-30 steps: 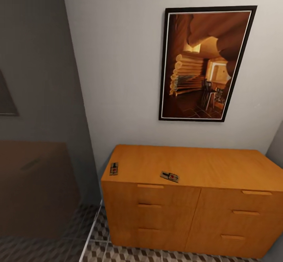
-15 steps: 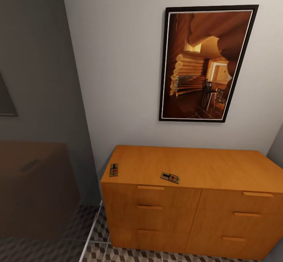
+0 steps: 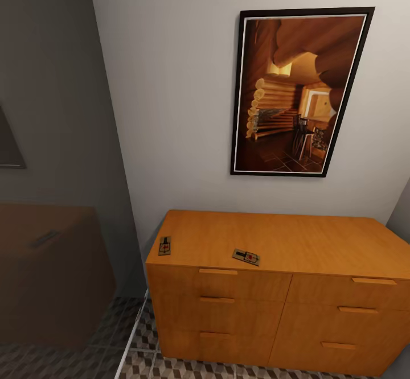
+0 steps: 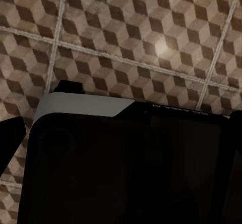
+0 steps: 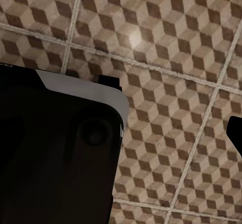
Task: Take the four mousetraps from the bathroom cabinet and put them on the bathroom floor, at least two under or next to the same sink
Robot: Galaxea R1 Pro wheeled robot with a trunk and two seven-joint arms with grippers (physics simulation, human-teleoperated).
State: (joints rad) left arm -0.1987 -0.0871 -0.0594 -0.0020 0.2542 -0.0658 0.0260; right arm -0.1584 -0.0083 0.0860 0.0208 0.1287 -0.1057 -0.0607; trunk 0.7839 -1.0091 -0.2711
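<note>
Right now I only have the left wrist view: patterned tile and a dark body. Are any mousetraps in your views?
Observer: Yes, two lie on the cabinet top: one mousetrap near its left end, another mousetrap near the front edge.
Operator: Are they touching?
Observer: No, bare wood lies between them.
Operator: Anything above the cabinet?
Observer: A dark-framed log-cabin picture hangs on the wall.

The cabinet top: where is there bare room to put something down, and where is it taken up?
The cabinet is bare over its whole right half and along the back edge by the wall, under the picture. The only occupied stretch is the front left: one mousetrap near the left corner, another mousetrap by the front edge, with a bare gap between them.
</note>
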